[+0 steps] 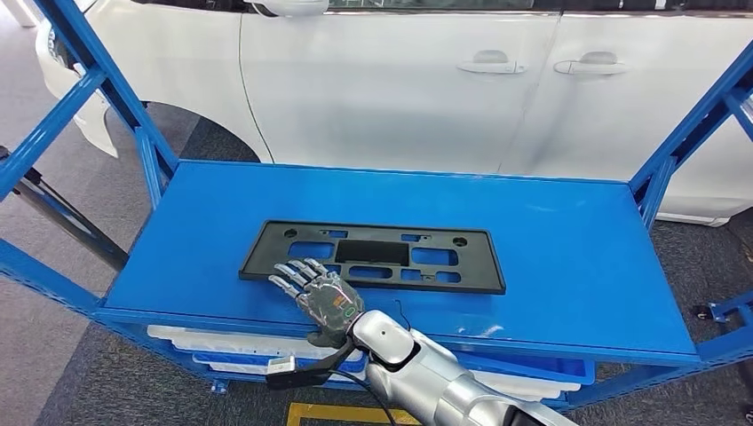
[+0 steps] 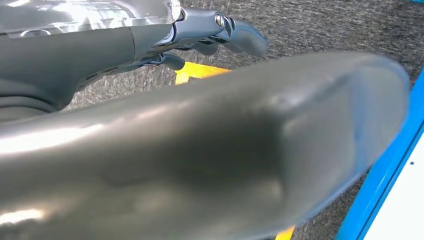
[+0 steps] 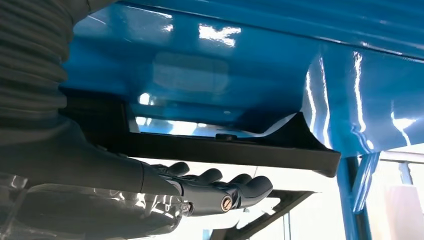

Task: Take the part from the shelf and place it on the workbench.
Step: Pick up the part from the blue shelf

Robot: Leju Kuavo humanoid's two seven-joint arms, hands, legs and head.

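The black part (image 1: 373, 256) lies flat on the blue desk (image 1: 568, 257) (white car (image 1: 400, 80) behind); the right hand (image 1: 321, 297) hovers at the part's near edge, fingers (image 1: 293, 275) apart, holding nothing; left hand (image 2: 215, 30) fingers curled, empty.

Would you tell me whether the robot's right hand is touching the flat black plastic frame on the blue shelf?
Not touching: in the head view the right hand fingertips overlap the black plastic frame near edge; the right wrist view shows a gap between the fingers and the frame.
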